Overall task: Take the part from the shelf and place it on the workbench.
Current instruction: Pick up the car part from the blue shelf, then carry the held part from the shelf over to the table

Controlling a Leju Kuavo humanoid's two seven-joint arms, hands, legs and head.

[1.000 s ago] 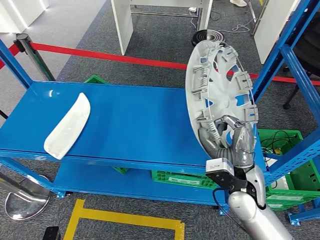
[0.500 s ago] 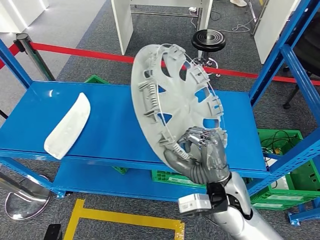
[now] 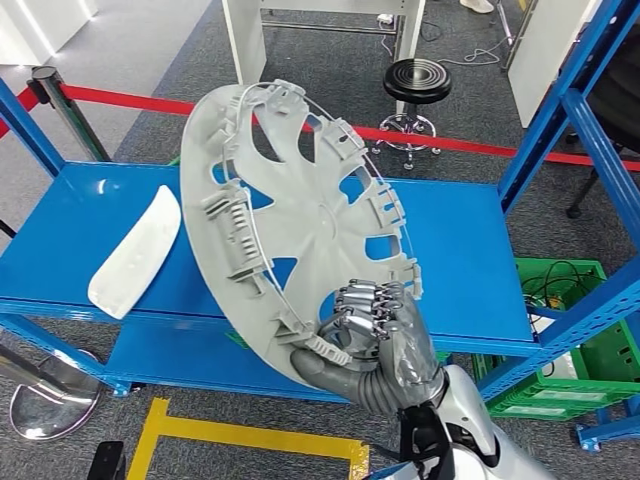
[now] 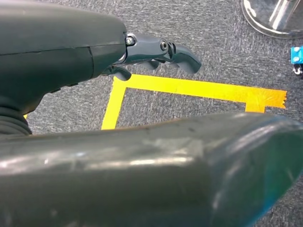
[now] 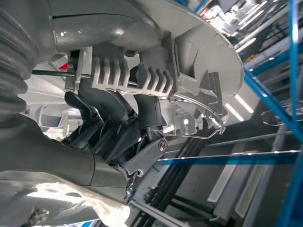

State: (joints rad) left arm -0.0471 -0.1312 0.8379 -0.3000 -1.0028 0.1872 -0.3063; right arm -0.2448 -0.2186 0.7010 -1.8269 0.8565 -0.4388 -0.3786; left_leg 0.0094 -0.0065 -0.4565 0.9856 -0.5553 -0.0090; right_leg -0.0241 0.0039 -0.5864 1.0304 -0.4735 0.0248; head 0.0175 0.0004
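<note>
The grey wheel cover [image 3: 298, 215] hangs tilted in the air above the blue shelf [image 3: 468, 250], its inner ribbed face toward the camera. The right hand [image 3: 377, 335] grasps its lower rim, so the disc extends up and leftward from that hand. The left hand [image 4: 157, 49] hangs low, fingers apart, holding nothing.

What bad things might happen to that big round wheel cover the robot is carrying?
The right hand holds the wheel cover only at its lower rim, so the tilted cover might slip or twist loose and fall. It also hangs over the blue shelf, so its edge may bump the shelf or the white curved part lying there.
</note>
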